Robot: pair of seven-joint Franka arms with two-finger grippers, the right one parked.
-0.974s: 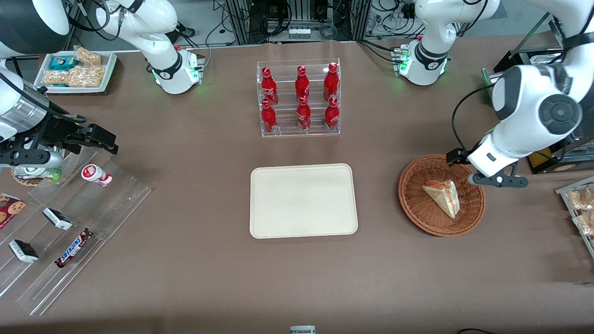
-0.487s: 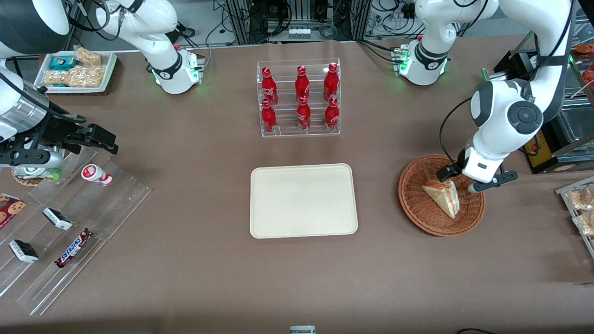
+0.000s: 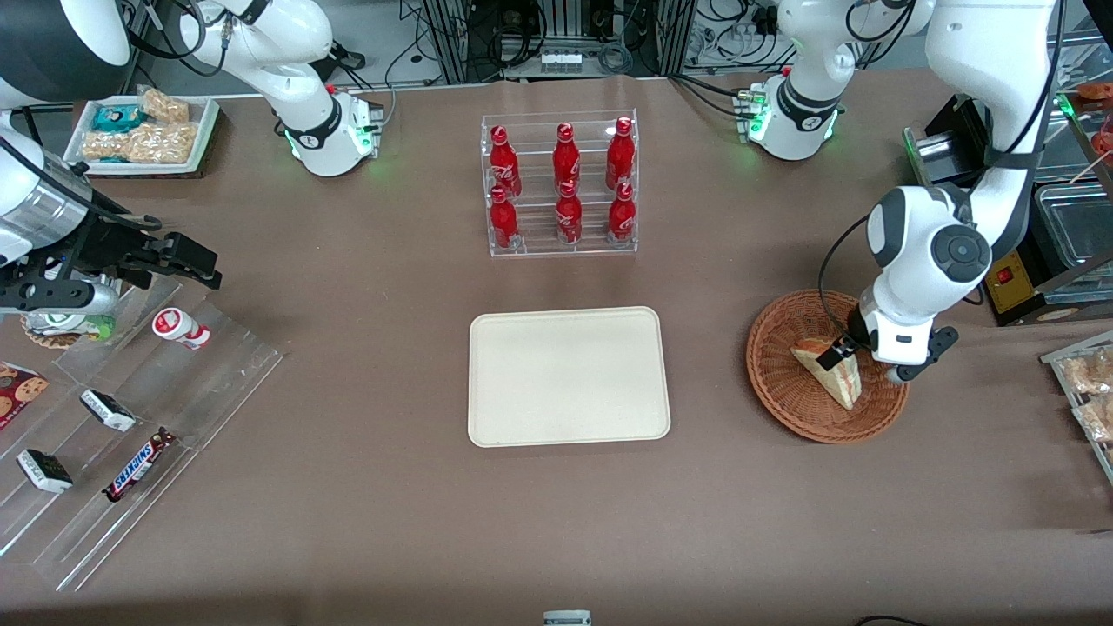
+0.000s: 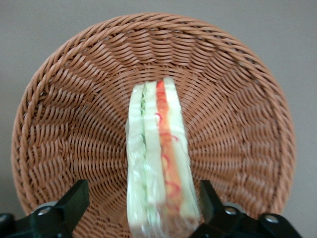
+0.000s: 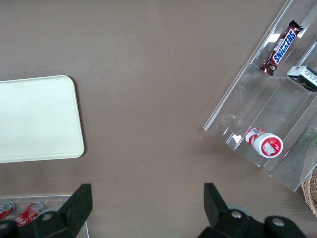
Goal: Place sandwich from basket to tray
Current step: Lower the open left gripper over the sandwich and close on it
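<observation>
Currently the gripper (image 4: 143, 210) is being held low over the basket (image 3: 787, 396), fingers spread, nothing gripped yet. The sandwich (image 3: 833, 371) is lying in the basket, toward the working arm's end of the table, well apart from the tray (image 3: 569, 376). In the left wrist view the sandwich (image 4: 158, 161) is being straddled: one fingertip (image 4: 74, 196) is seen on each side of its wide end, apart from the wrap on one side and just beside it on the other. Its long axis is running straight away from the wrist, across the line between the fingers, so a closing move is judged to meet the flat bread faces. Contact is not being made as far as can be told.

Counts: one sandwich, one basket (image 4: 237, 99), one tray, six red bottles (image 3: 566, 186) in a clear rack (image 3: 561, 248).
</observation>
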